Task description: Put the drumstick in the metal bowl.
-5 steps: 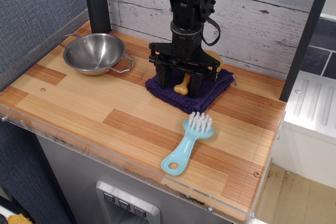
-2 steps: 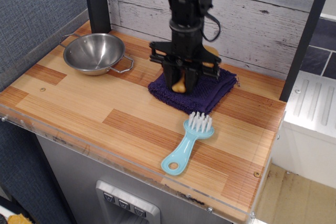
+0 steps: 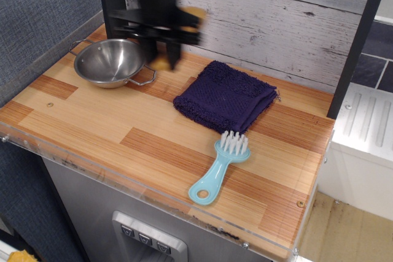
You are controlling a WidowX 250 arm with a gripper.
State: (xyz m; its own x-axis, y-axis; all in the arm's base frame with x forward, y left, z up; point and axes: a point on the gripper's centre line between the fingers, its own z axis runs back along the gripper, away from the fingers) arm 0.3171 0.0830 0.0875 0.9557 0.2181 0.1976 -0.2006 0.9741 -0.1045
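Note:
My gripper [image 3: 161,59] is blurred by motion and hangs in the air just right of the metal bowl [image 3: 110,61], above the table's back left. It is shut on the tan-orange drumstick [image 3: 162,62]: the knobbed bone tip pokes out below the fingers and the bulbous end [image 3: 192,16] shows higher up on the right. The shiny bowl with two wire loop handles stands at the back left and holds nothing.
A dark purple cloth [image 3: 226,96] lies in the middle back of the wooden table [image 3: 92,121]. A light-blue brush [image 3: 220,167] lies in front of it near the front edge. A black post [image 3: 112,1] stands behind the bowl.
My gripper closed on the drumstick, lifted it off the purple cloth and swung left to beside the bowl. The cloth now lies bare.

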